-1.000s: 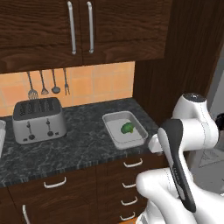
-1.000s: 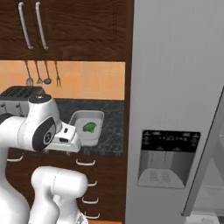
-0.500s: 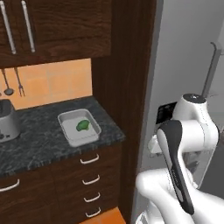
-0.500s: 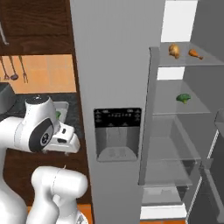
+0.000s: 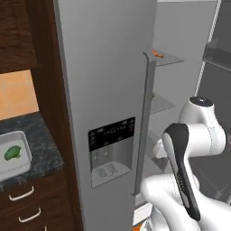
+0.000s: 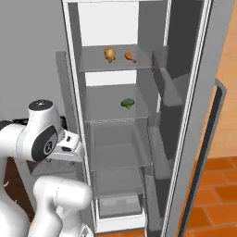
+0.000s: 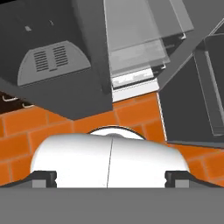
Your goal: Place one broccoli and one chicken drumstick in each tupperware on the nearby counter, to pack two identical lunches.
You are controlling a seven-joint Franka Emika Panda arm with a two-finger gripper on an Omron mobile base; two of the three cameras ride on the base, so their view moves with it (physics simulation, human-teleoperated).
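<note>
One broccoli (image 5: 12, 152) lies in a tupperware (image 5: 18, 160) on the counter (image 5: 44, 151). Another broccoli (image 6: 127, 103) sits on the open fridge's (image 6: 185, 115) middle shelf, two drumsticks (image 6: 130, 57) above. The gripper (image 7: 110, 176) points at orange floor, fingers wide apart, empty. No lettering is readable.

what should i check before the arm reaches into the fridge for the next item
1. Fridge door open: ok, shelves exposed.
2. Broccoli on middle shelf, unobstructed: ok.
3. Chicken drumstick on top shelf, reachable: ok, beside a second brownish item.
4. End effector open and empty: ok.
5. Tupperware on the counter holds broccoli already: ok; drumstick missing there: not ok.
6. Second tupperware's contents: cannot tell.
</note>
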